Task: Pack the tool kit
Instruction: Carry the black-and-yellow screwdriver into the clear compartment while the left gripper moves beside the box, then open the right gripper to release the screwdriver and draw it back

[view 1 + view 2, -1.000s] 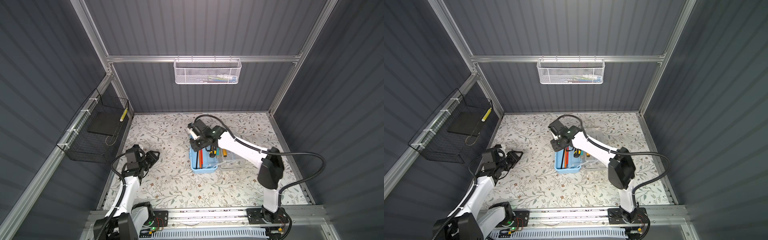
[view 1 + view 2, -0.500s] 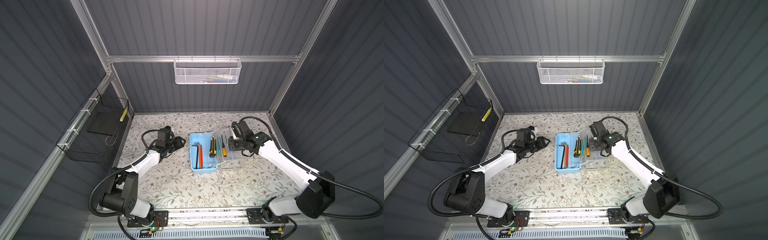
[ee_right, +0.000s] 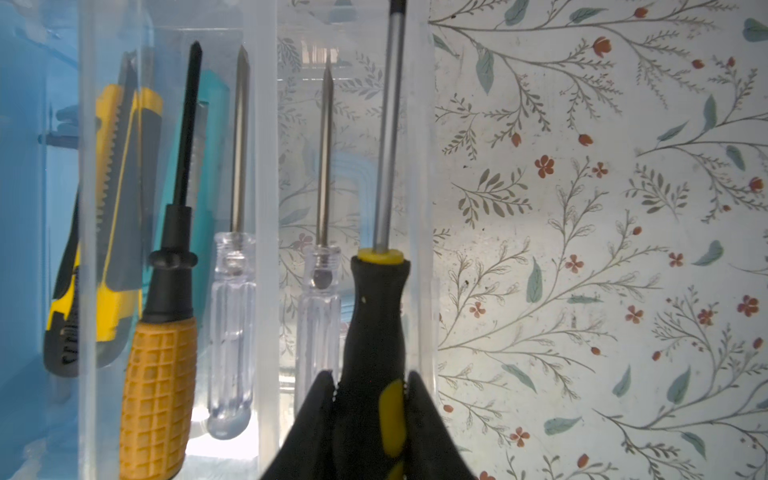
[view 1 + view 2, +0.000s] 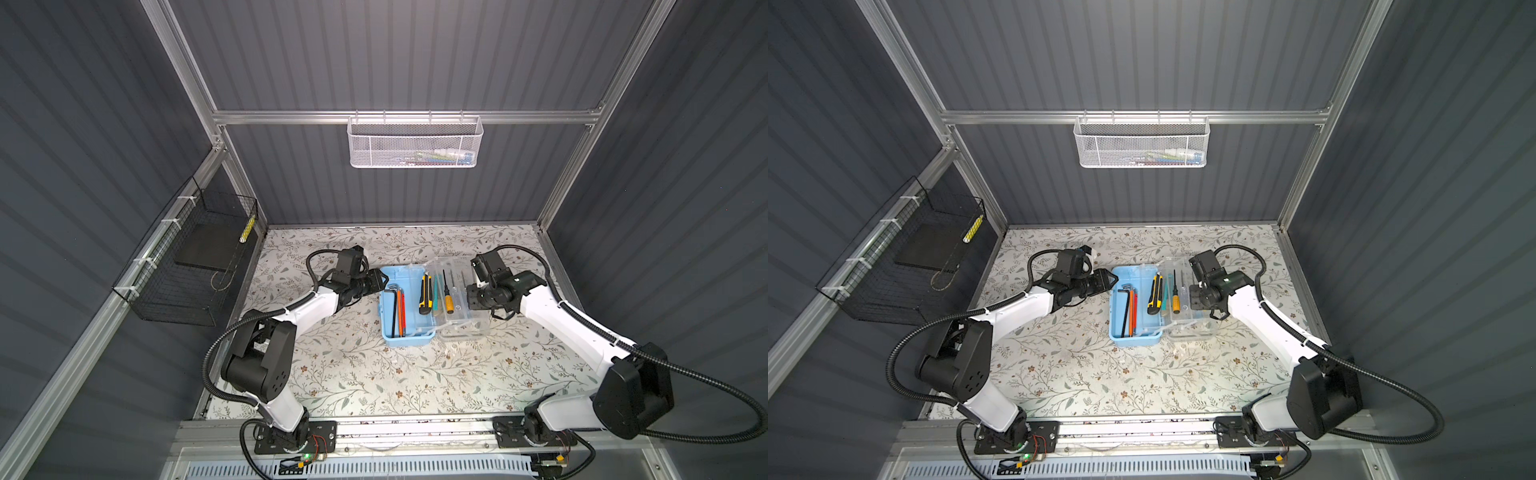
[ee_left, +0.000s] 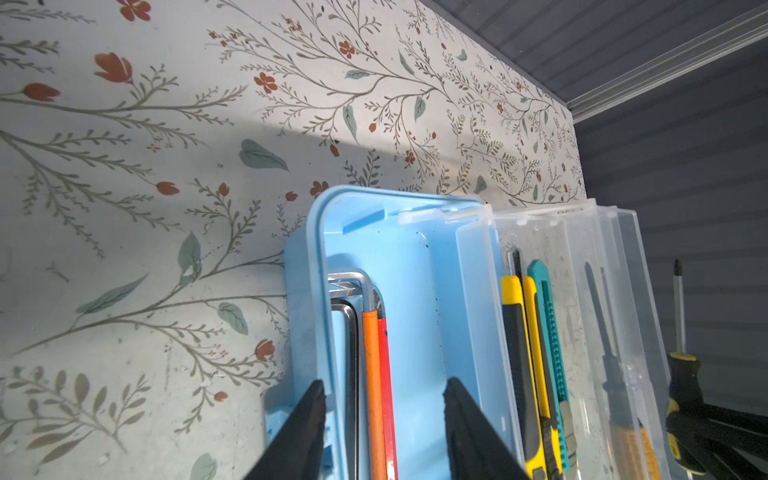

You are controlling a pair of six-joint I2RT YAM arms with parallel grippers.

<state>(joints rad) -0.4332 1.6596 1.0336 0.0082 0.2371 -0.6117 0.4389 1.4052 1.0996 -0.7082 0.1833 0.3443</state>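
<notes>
The tool kit's light-blue box (image 4: 407,341) (image 4: 1136,340) lies open mid-table, its clear lid (image 4: 461,320) folded out to the right. Hex keys (image 4: 397,307) (image 5: 374,374) lie in the blue base. A yellow-black utility knife (image 4: 424,293) (image 3: 112,208), a teal knife (image 5: 548,316) and an orange-handled screwdriver (image 4: 448,297) (image 3: 162,353) lie beside them. My left gripper (image 4: 380,280) (image 5: 383,384) is open, straddling the box's left wall above the hex keys. My right gripper (image 4: 471,297) (image 3: 371,376) is shut on a black-yellow screwdriver (image 3: 378,316), at the lid's right edge.
Two clear-handled screwdrivers (image 3: 232,324) rest in the lid. A white mesh basket (image 4: 415,145) hangs on the back wall and a black wire basket (image 4: 187,270) on the left wall. Floral tabletop (image 4: 374,382) spreads in front of the box.
A second ago the left gripper sat near the table's left edge and the right arm reached over the box. Now each stands at its own side of the box.
</notes>
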